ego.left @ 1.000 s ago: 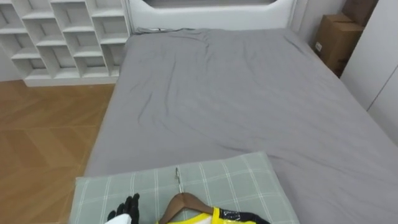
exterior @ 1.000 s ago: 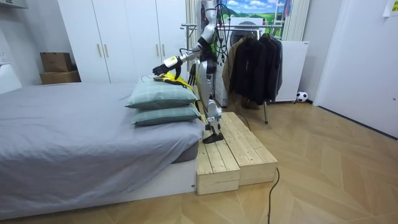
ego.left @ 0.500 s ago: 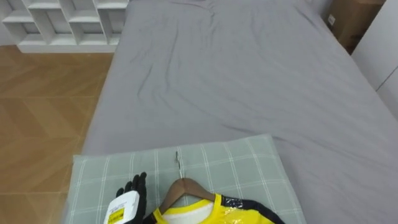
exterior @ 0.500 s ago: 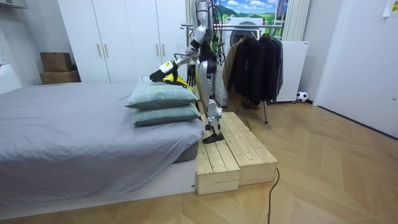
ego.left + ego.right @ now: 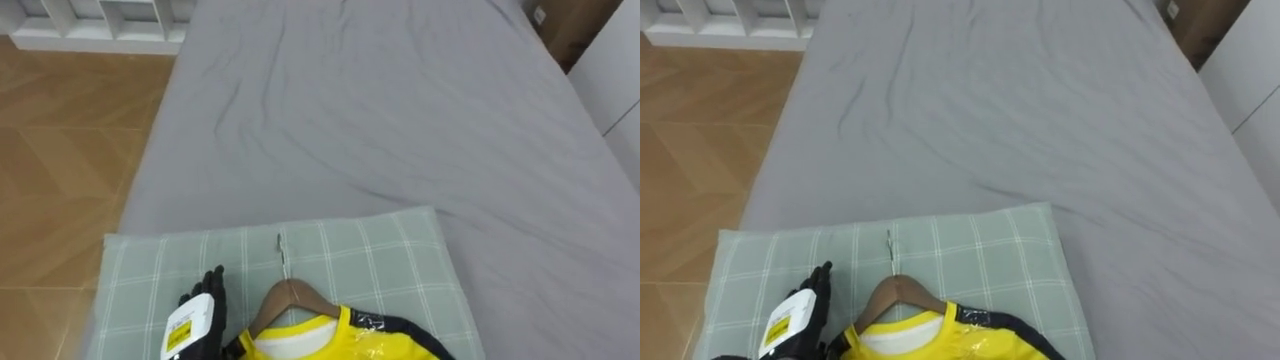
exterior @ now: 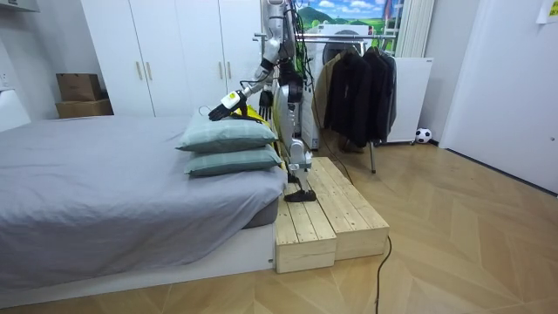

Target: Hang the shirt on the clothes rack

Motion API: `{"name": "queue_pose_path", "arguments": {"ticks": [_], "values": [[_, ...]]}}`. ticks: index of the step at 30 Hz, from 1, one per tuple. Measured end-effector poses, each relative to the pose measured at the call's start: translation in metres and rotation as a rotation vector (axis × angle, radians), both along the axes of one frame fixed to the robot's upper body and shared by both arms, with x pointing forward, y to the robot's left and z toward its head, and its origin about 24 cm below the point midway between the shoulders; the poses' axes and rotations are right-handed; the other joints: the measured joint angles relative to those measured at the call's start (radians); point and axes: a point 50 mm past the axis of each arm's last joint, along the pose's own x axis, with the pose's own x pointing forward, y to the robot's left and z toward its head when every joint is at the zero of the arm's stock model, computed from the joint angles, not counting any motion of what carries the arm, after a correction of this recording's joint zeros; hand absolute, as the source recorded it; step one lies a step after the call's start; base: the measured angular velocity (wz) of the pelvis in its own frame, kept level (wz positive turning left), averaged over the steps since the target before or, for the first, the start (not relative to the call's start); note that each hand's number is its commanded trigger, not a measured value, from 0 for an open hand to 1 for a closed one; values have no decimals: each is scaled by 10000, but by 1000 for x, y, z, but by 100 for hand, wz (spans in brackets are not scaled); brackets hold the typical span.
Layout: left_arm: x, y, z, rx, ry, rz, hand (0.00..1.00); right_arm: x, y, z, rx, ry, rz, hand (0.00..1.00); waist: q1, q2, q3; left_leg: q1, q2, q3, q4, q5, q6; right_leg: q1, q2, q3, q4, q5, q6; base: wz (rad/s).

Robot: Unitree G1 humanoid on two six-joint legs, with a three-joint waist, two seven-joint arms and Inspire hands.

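The robot stands on a wooden platform (image 6: 336,209) at the foot of a bed (image 5: 400,120) with a grey sheet, facing down its length, with its left arm stretched out over two stacked pillows. The top pillow (image 5: 380,260) is green and checked, and on it lies a yellow shirt (image 5: 345,347) with dark trim, already on a wooden hanger (image 5: 290,297). The hanger's metal hook (image 5: 281,255) points towards the far end of the bed. The left hand (image 5: 193,325) rests low over the pillow just beside the hanger's left shoulder, its fingers (image 5: 214,285) fairly straight, close together and pointing ahead, open and holding nothing. Whether the thumb touches the shirt cannot be told. Behind the robot, towards the room view's right, a clothes rack (image 6: 357,87) holds dark jackets, and white wardrobes (image 6: 174,52) line the wall. Wooden floor (image 5: 60,150) runs along the bed's left side
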Motion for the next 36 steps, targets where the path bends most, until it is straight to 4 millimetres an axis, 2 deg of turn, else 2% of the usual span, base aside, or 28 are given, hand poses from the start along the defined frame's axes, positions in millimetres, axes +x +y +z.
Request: {"name": "queue_pose_path", "arguments": {"ticks": [1, 3, 9, 13, 18, 20, 25, 27, 36], "values": [[1, 1, 1, -14, -10, 37, 0, -2, -1, -1, -54, 96, -33, 0, -114, 5, -5, -1, 21, 446, -128, 125, -15, 6, 4, -31, 8, -1, 0, 44], [1, -2, 1, -29, -36, -70, 0, -7, 0, -2, -24, 307, 56, 0, -89, -100, 4, 30, 40, 818, -232, 281, 9, -10, 16, -10, 6, -4, -2, 19], [1, -5, 0, -53, 9, -195, 0, -6, 0, -2, 90, 323, -30, 0, -92, -151, -15, 28, -41, 957, -229, 284, 17, -6, -1, -59, 12, -18, 19, 4], [-11, -6, -8, -11, 368, -318, 0, -5, 0, -2, 127, 298, -20, 0, -36, -154, -32, 135, -137, 1106, -202, 361, 140, 90, -82, 83, 32, -46, 100, -1], [-25, -9, -18, 119, 874, -626, 0, -8, 0, -3, 103, 382, -57, 0, 35, -134, -50, 192, -162, 1119, -137, 385, 175, 233, -118, 56, 25, -2, 141, 2], [-31, -9, -21, 124, 985, -645, 0, -8, 0, -3, 97, 376, -71, 0, 66, -122, -71, 191, -162, 1119, -134, 392, 186, 240, -120, 47, 28, -2, 141, 2], [-42, -11, -27, 117, 1244, -752, 0, -9, 0, -3, 97, 403, -83, 0, 101, 2, -182, 193, -162, 1117, -134, 395, 188, 274, -127, -14, 23, -2, 140, 2], [-44, -12, -28, 124, 1310, -791, 0, -9, 0, -3, 102, 411, -89, 0, 100, 29, -198, 212, -165, 1117, -140, 394, 187, 305, -128, -39, 15, -3, 142, 4], [-47, -13, -30, 273, 1473, -1028, 0, -10, -1, -3, 104, 415, -92, 0, 102, 44, -191, 300, -177, 1097, -207, 394, 187, 425, -159, -198, 1, -68, 160, 4]]}}
